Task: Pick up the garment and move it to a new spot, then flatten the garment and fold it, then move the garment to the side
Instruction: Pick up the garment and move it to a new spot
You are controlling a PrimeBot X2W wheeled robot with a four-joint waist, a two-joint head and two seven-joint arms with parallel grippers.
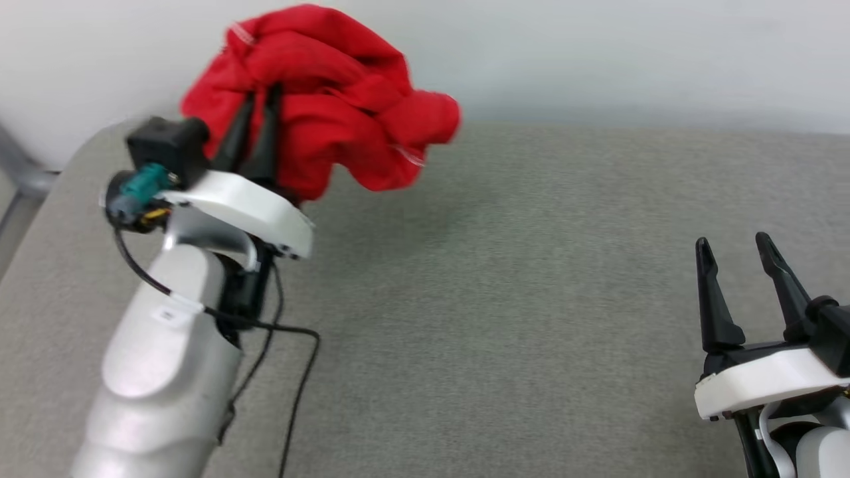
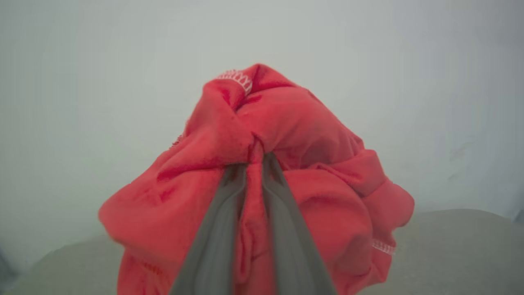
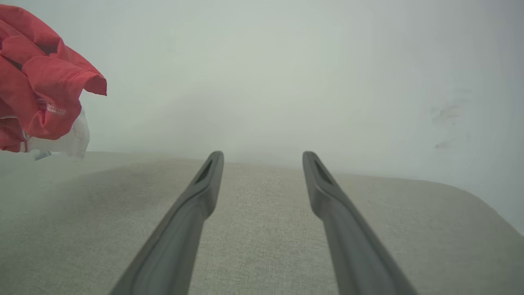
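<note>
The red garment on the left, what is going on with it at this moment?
The robot's left gripper is shut on the red garment and holds it up as a crumpled bunch over the far left part of the grey padded surface. The right gripper is open and holds nothing, low at the right side. The garment is not yet laid flat or folded.

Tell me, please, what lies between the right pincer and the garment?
In the head view, the grey fabric surface between the right pincer and the garment is bare.
</note>
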